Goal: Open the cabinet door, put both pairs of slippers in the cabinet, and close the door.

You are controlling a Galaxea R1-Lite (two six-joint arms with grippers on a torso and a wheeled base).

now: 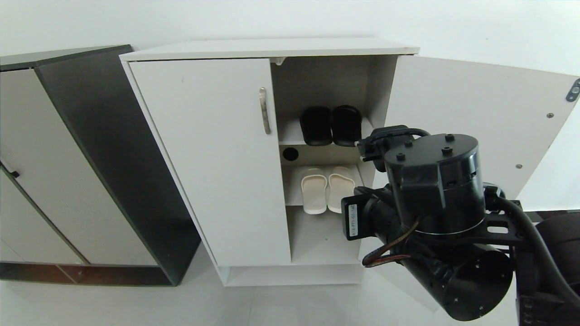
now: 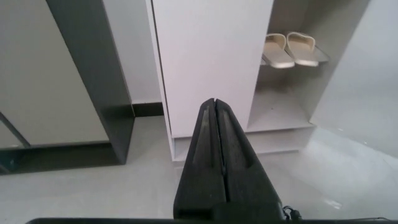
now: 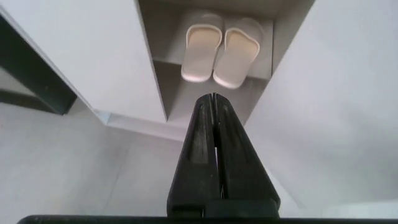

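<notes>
Cabinet, white, two doors: left door shut; right door swung wide open to the robot's right, inner face showing

Black slippers: one pair, side by side on the upper shelf

White slippers: one pair, side by side on the middle shelf, directly below the black pair; near ends reach slightly past the shelf's front edge

Right claw: fingers pressed together, holding nothing; aimed down at the white slippers, with the open door's inner face just beside it

Left claw: fingers pressed together, holding nothing; low, facing the shut left door, well apart from the slippers

Step in hand, as judged: both pairs are stowed, so only the closing remains

Next move, as judged: the right arm must clear the opening, get round to the open door's outer face or free edge, and push it across until it meets the left door; the overhanging white slippers want watching
</notes>
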